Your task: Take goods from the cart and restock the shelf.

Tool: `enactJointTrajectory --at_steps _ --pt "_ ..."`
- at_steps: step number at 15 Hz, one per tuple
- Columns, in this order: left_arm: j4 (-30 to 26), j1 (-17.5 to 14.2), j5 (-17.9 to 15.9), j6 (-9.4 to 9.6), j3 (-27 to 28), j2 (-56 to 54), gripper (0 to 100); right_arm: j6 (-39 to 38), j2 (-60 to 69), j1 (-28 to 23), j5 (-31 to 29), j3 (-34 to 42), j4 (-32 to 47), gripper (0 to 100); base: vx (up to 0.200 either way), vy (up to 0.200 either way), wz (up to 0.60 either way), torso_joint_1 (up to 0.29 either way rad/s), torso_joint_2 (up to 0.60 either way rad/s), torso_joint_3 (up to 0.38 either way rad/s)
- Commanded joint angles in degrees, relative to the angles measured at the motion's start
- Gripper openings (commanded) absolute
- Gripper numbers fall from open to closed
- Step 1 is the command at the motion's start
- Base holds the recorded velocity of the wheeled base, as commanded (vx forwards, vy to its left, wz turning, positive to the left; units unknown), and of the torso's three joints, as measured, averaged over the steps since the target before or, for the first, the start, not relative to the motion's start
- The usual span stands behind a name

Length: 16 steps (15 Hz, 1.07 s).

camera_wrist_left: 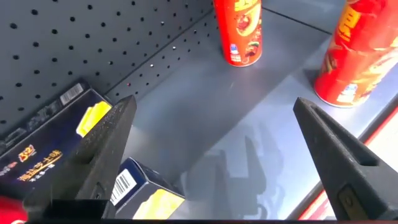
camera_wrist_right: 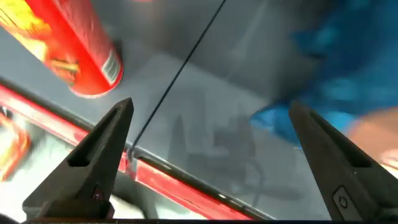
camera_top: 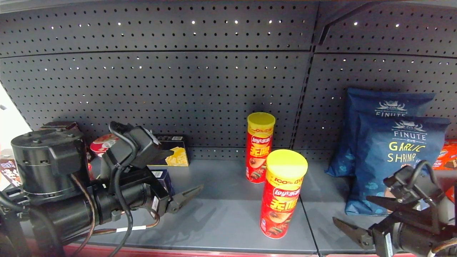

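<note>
Two red chip cans with yellow lids stand upright on the grey shelf (camera_top: 221, 214): one near the front (camera_top: 284, 194), one behind it by the pegboard (camera_top: 260, 146). My left gripper (camera_top: 189, 194) hangs open and empty over the shelf, left of the cans. In the left wrist view its fingers (camera_wrist_left: 106, 149) frame bare shelf, with the back can (camera_wrist_left: 239, 31) and the front can (camera_wrist_left: 354, 56) beyond. My right gripper (camera_top: 351, 210) is open and empty at the shelf's front edge, right of the front can (camera_wrist_right: 68, 43) and beside the blue bags (camera_wrist_right: 348, 68).
Two blue snack bags (camera_top: 396, 150) lean against the back on the right, with an orange-red pack (camera_top: 446, 153) past them. A dark box with yellow print (camera_top: 175, 150), a small blue box (camera_wrist_left: 146, 193) and a red-white pack (camera_top: 103, 142) sit at the left. A red strip (camera_wrist_right: 186, 186) runs along the shelf front.
</note>
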State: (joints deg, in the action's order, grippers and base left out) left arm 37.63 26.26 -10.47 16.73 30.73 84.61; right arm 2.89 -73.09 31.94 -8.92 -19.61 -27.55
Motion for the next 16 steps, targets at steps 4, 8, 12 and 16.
enactJointTrajectory --at_steps 4,8,12,16 --pt "0.0 -0.2 0.0 -0.03 -0.1 1.3 100 0.0 -12.5 2.9 -1.2 -7.6 -0.1 100 0.000 0.000 0.00 0.000 0.00 0.000" --pt "-0.1 -0.2 0.0 -0.03 -0.1 2.0 100 0.0 -16.2 3.0 -1.3 -10.2 -0.4 100 0.000 0.000 0.00 0.000 0.00 0.000" --pt "0.0 -0.2 0.0 -0.03 -0.2 2.9 100 0.0 -17.4 3.1 -1.2 -11.1 -0.5 100 0.000 0.000 0.00 0.000 0.00 0.000" --pt "0.1 -0.2 -0.1 -0.03 -0.2 3.7 100 -0.1 -20.3 4.9 -1.3 -14.4 -0.5 100 0.000 0.000 0.00 0.000 0.00 0.000"
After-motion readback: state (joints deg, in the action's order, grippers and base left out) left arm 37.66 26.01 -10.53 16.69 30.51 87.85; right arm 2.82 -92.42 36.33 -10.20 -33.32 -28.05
